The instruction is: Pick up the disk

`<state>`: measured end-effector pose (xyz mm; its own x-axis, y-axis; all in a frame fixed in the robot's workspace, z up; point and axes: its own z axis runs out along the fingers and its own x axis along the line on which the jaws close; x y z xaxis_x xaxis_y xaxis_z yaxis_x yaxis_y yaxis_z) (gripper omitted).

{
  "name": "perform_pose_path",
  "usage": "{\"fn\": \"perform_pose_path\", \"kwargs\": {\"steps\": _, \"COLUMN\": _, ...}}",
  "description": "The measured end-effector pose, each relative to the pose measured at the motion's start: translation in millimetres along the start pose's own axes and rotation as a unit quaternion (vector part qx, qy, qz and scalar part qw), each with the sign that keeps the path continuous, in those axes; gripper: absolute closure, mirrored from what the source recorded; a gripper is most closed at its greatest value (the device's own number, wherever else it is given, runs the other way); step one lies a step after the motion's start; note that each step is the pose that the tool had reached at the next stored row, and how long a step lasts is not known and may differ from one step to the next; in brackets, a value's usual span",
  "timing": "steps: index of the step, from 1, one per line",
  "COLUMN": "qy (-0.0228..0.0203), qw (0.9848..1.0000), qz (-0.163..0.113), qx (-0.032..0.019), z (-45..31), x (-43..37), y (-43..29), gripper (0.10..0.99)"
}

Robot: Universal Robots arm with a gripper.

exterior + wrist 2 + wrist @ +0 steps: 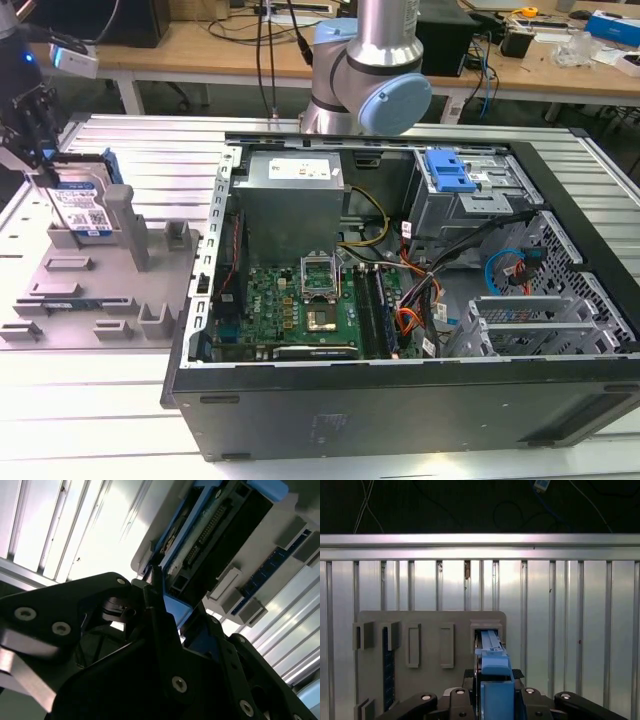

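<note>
The claw (42, 150), at the exterior view's left, is clamped on the upper edge of the disk (84, 208). The disk stands on edge directly beneath the claw, its lower end seated in a slot of the grey fixture plate (95, 300). It is a flat silver-grey metal slab with a white-and-blue label on its broad face and blue plastic rails along its sides. In the first wrist view, the disk (490, 652) appears edge-on as a narrow blue strip running from between the black fingers (462, 700) into the plate's slot. In the second wrist view, its dark connector edge (210, 535) lies just beyond the fingertips. The open computer case (400, 300) lies well apart from the claw.
</note>
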<state>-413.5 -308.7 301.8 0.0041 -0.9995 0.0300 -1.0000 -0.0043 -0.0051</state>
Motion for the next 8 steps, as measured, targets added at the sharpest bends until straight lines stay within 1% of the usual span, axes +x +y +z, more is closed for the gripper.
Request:
{"fn": "perform_pose_path", "kwargs": {"steps": 2, "qy": 0.0, "qw": 1.0, "qz": 0.0, "qx": 0.0, "z": -5.7, "x": 0.2, "y": -0.1, "gripper": 0.722}}
{"fn": "perform_pose_path", "kwargs": {"steps": 4, "qy": 0.0, "qw": 1.0, "qz": 0.0, "qx": 0.0, "z": -15.0, "x": 0.6, "y": -0.1, "gripper": 0.722}}
{"fn": "perform_pose_path", "kwargs": {"steps": 5, "qy": 0.0, "qw": 1.0, "qz": 0.0, "qx": 0.0, "z": -23.4, "x": 0.8, "y": -0.1, "gripper": 0.722}}
{"fn": "perform_pose_path", "kwargs": {"steps": 6, "qy": 0.0, "qw": 1.0, "qz": 0.0, "qx": 0.0, "z": -29.7, "x": 1.1, "y": -0.2, "gripper": 0.722}}
{"fn": "perform_pose_path", "kwargs": {"steps": 8, "qy": 0.0, "qw": 1.0, "qz": 0.0, "qx": 0.0, "z": -38.7, "x": 1.5, "y": -0.2, "gripper": 0.722}}
